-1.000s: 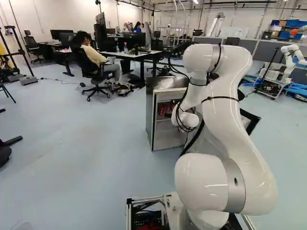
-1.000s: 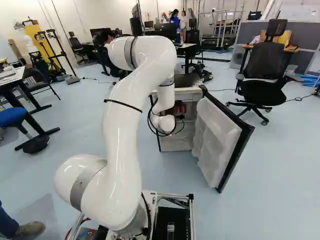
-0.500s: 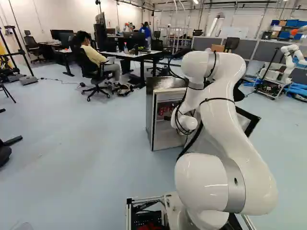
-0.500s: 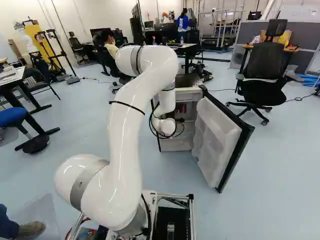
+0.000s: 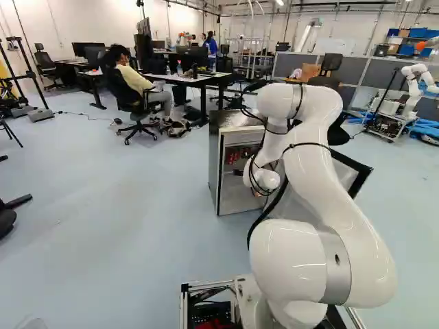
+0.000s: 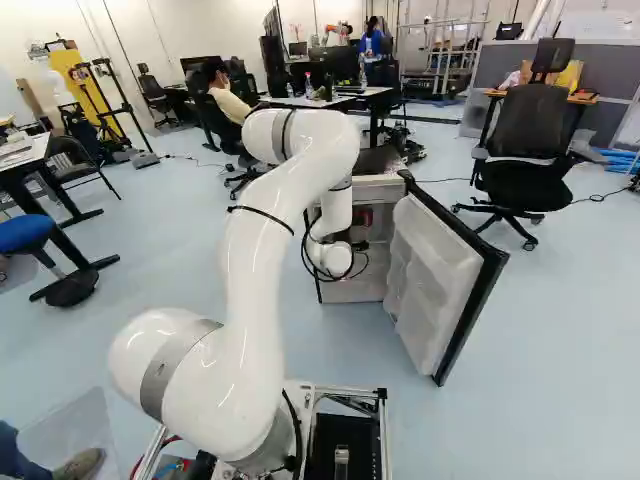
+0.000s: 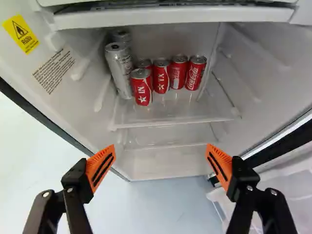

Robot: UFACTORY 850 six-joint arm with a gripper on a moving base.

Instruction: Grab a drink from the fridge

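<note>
The fridge (image 5: 231, 185) stands with its door (image 6: 450, 270) swung wide. My gripper (image 5: 238, 173) shows as a small dark part at its opening, mostly hidden by the wrist. In the wrist view the gripper (image 7: 160, 158) is open, nothing between its orange pads. Ahead of it, on the upper shelf (image 7: 170, 116), stand several red cans; one (image 7: 141, 87) is nearest, another (image 7: 161, 77) just behind it and one (image 7: 196, 73) at the end of the group. A tall silver can (image 7: 119, 68) stands beside them, with a second silver can (image 7: 122, 36) behind.
A lower shelf (image 7: 165, 136) lies beneath the cans, and a white ledge (image 7: 170, 16) spans the compartment above them. An office chair (image 6: 525, 150) stands beyond the door. Desks (image 5: 199, 79) are farther back; another robot (image 5: 413, 89) stands at the far right of the left base view.
My arm's upper bend and forearm have come lower, while the wrist has shifted only slightly at the fridge opening. The base and fridge have stayed where they were.
</note>
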